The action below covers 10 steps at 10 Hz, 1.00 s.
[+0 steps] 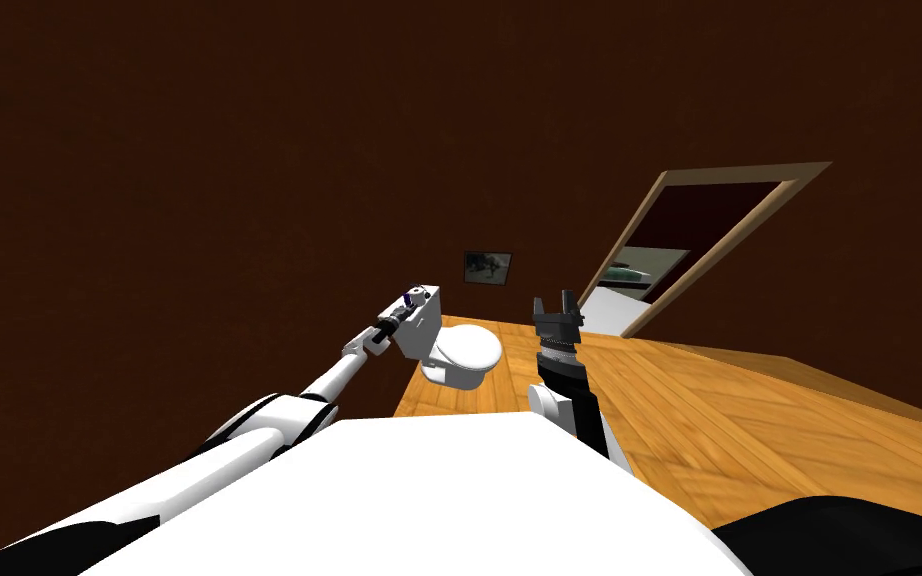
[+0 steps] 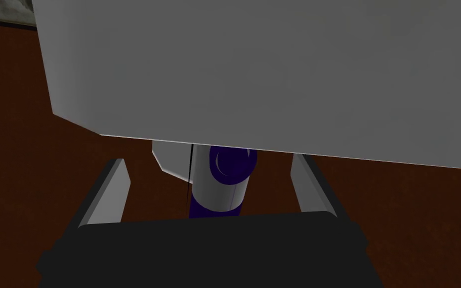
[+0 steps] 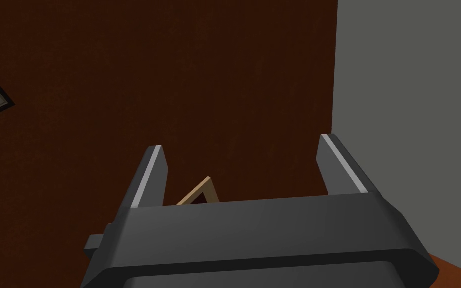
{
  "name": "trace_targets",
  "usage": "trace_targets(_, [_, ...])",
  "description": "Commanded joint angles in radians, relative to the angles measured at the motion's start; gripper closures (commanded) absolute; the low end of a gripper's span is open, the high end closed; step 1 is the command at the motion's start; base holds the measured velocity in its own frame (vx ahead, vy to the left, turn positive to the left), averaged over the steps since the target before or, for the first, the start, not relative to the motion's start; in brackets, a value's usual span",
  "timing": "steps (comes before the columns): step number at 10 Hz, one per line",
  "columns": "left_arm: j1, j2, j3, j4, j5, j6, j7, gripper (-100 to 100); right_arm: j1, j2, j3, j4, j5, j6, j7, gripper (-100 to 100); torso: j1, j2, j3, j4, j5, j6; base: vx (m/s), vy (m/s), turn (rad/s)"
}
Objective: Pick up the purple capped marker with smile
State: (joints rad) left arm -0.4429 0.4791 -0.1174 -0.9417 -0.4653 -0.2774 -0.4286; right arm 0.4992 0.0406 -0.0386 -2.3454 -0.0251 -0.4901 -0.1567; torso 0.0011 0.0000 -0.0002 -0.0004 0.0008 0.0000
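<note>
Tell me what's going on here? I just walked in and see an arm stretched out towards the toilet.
The robot's left arm reaches out to the tank of the white toilet, where a marker with a purple cap sits. Its jaws are open, one on each side of the marker and not touching it, so nothing is gripped yet. The right arm is raised, its jaws open and empty.

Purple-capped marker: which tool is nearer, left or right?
Left. The left tool stands open around the marker at the toilet tank. The right tool is open too, raised beside the toilet, well apart from it.
</note>
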Motion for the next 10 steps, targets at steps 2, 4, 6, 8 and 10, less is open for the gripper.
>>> trace_targets(2, [-0.079, -0.019, -0.029, 0.083, -0.012, -0.005, -0.005, -100, 0.000, 0.000, 0.000, 0.000, 0.000, 0.000, 0.000, 0, 0.000, -0.002, -0.001, 0.000, 0.000, 0.000, -0.042, 0.015, 0.047])
trace_targets(4, [-0.127, -0.019, -0.029, 0.112, -0.012, -0.005, -0.005, -100, 0.000, 0.000, 0.000, 0.000, 0.000, 0.000, 0.000, 0, 0.001, 0.001, 0.000, 0.000, 0.000, 0.000, -0.058, 0.013, 0.013])
trace_targets(6, [-0.144, -0.019, -0.029, 0.144, -0.012, -0.005, -0.005, -100, 0.000, 0.000, 0.000, 0.000, 0.000, 0.000, 0.000, 0, 0.000, -0.002, -0.001, -0.001, 0.000, 0.000, -0.004, 0.006, -0.003])
trace_targets(8, [-0.138, -0.019, -0.029, 0.131, -0.012, -0.003, -0.004, 100, 0.000, 0.000, 0.000, 0.000, 0.000, 0.000, 0.000, 0, 0.000, -0.004, -0.002, -0.001, 0.000, 0.000, 0.000, 0.000, 0.000])
trace_targets(10, [-0.137, -0.016, -0.033, 0.132, -0.016, -0.003, -0.008, 100, 0.000, 0.000, 0.000, 0.000, 0.000, 0.000, 0.000, 0, 0.000, -0.003, -0.002, 0.000, 0.002, -0.001, -0.001, 0.006, -0.019])
